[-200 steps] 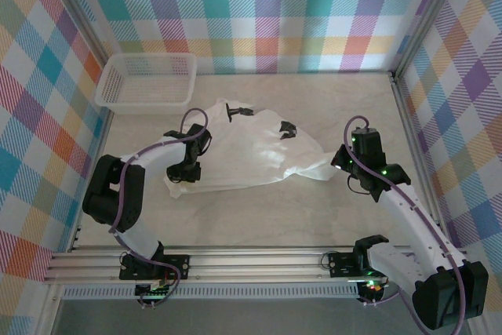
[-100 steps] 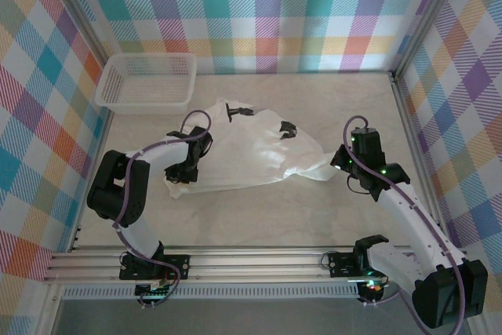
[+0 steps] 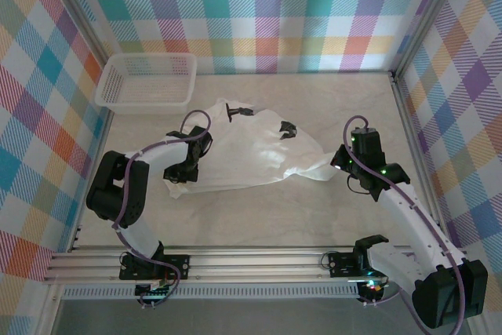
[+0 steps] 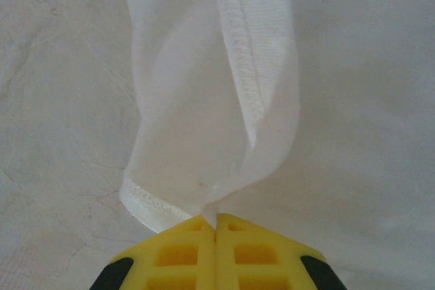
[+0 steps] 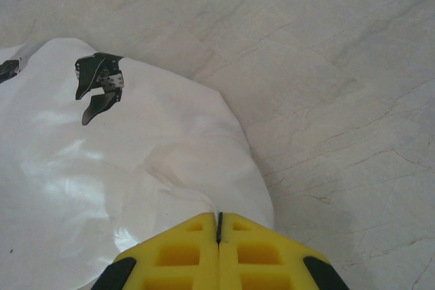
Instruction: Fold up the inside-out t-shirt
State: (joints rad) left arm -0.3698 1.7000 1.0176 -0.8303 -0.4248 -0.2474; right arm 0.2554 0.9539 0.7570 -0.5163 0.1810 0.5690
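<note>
Two clenched hands, we see: the left hand [image 4: 216,222] pinches the left hem of the t-shirt [image 3: 259,151], the right hand [image 5: 219,219] seemingly nips its right edge.

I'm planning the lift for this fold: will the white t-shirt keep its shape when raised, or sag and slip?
Probably floppy: the t-shirt creases into soft folds where the left gripper pinches it. Likely light, as the fabric looks thin where the right gripper holds it. Its sheen hints it could slip.
</note>
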